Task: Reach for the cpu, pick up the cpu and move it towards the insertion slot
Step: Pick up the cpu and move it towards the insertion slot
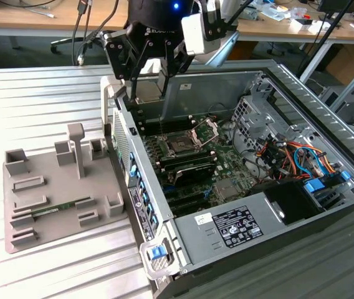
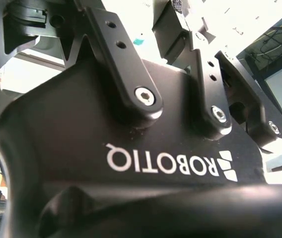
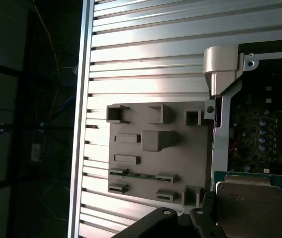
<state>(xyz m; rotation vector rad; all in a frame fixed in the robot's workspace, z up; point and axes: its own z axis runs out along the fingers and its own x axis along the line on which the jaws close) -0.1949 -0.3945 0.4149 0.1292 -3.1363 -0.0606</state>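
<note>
The gripper [image 1: 149, 87] is clamped on the cpu [image 3: 245, 198]. In the first wrist view the chip's pale metal top and thin greenish rim sit flat just ahead of the black fingers [image 3: 203, 218]. The pick therefore looks done, and the step in hand is, by my reading, the carry towards the insertion slot [image 1: 180, 144]. In the exterior view the gripper hangs high over the open computer case [image 1: 289, 205], above its side wall [image 1: 119, 128] on the exterior view's left, near the socket but not yet over it. The grey fixture tray [image 1: 58, 187], with the memory stick [image 1: 52, 208] lying in it, is on the ribbed table [image 1: 33, 112] just outside that wall. Finishing the carry would call for a short move inward, keeping the chip level and square to the socket. The raised load frame [image 1: 205, 131] stands at the socket's far edge, and the drive cage [image 1: 252, 115] and cables [image 1: 289, 156] crowd the exterior view's right. The clearest room is straight above the board.
</note>
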